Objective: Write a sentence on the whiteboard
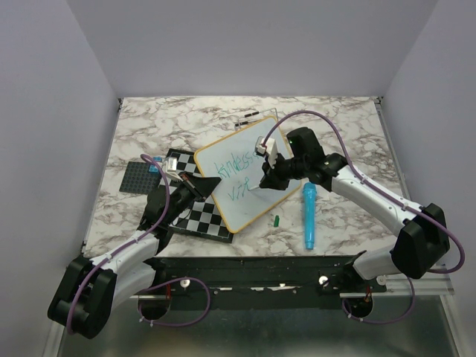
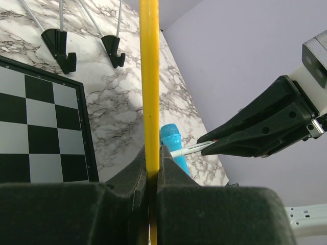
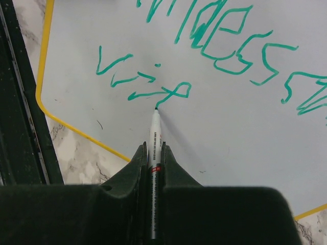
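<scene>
The whiteboard (image 1: 249, 204), white with a yellow frame, is tilted up over the table's middle. My left gripper (image 1: 201, 184) is shut on its left edge; in the left wrist view the yellow frame (image 2: 149, 76) runs between the closed jaws of that gripper (image 2: 153, 153). My right gripper (image 3: 154, 148) is shut on a white marker (image 3: 155, 130) whose green tip touches the board (image 3: 240, 138). The sentence (image 3: 230, 46) is green handwriting: an upper line starting "kindess" and a lower line (image 3: 145, 81) starting "vi", where the tip rests. From above, the right gripper (image 1: 269, 177) hovers over the lettering (image 1: 236, 167).
A black-and-white checkered board (image 1: 195, 217) lies under the whiteboard's left part. A blue cylinder (image 1: 309, 216) and a small green cap (image 1: 275, 220) lie to the right. A dark studded plate (image 1: 136, 177) sits at the left. Black stand feet (image 2: 60, 48) show in the left wrist view.
</scene>
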Available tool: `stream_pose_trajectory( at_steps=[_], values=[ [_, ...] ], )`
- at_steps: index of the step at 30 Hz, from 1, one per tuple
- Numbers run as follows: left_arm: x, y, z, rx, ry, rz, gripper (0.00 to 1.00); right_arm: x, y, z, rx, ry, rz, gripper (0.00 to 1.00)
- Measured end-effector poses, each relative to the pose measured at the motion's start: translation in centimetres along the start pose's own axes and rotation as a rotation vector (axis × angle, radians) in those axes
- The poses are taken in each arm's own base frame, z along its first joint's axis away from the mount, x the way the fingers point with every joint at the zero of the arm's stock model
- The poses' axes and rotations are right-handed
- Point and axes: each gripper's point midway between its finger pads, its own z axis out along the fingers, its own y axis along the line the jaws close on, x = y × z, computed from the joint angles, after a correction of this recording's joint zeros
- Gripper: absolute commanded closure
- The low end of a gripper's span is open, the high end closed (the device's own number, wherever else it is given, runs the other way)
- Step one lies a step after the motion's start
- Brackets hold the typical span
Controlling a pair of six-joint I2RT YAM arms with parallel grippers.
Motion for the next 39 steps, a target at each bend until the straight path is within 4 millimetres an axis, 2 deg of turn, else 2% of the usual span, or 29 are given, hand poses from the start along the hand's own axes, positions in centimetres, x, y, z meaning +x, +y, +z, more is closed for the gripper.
stream_pose_trajectory(
  at_steps=[10, 22, 32, 39],
  values=[
    [0.0, 0.0, 0.0, 0.0, 0.0, 0.0, 1.0, 0.1, -0.6, -0.3, 0.025, 0.008, 0.007, 0.99],
    [0.0, 0.0, 0.0, 0.001, 0.0, 0.0, 1.0, -2.3, -4.2, -2.3, 0.126, -0.062, 0.027, 1.0],
    [0.0, 0.0, 0.0, 0.0, 0.001, 0.0, 1.0, -1.9, -4.4, -0.8, 0.093, -0.055, 0.067, 0.99],
    [0.0, 0.0, 0.0, 0.001, 0.0, 0.0, 1.0, -2.1, -4.3, -0.7, 0.083, -0.064, 0.08, 0.99]
  ],
)
